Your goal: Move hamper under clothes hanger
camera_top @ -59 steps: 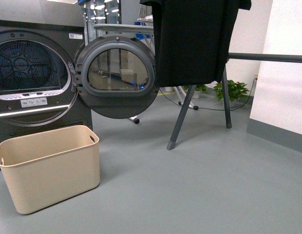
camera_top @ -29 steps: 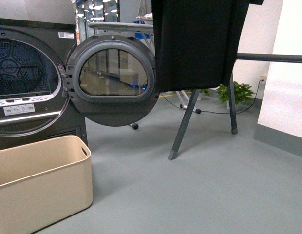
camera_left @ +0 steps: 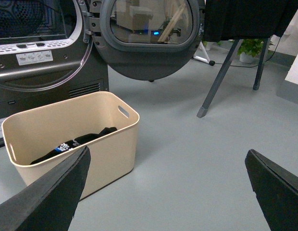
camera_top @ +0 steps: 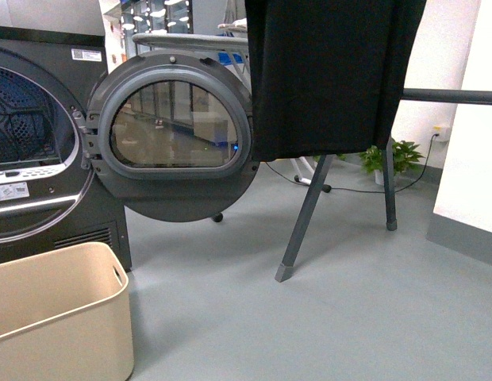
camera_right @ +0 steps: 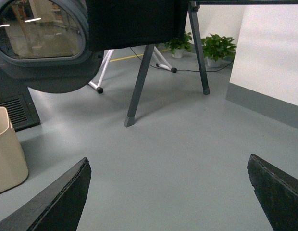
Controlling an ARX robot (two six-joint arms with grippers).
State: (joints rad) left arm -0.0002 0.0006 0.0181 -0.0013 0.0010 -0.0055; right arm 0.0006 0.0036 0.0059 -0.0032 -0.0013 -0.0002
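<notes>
"Left wrist view: hamper [camera_left: 110,154] by the dryer [camera_left: 43,72], well apart from the clothes hanger [camera_left: 218,77] — left pincer [camera_left: 167,153], right pincer [camera_right: 168,161] both gape, empty."
"Then mind a one-sided push — it could tip."

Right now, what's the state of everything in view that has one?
dryer door: swung open.
clothes hanger: standing, black garment draped over it.
hamper: upright, dark clothes inside, not under the clothes hanger.
left gripper: open, empty.
right gripper: open, empty.
</notes>
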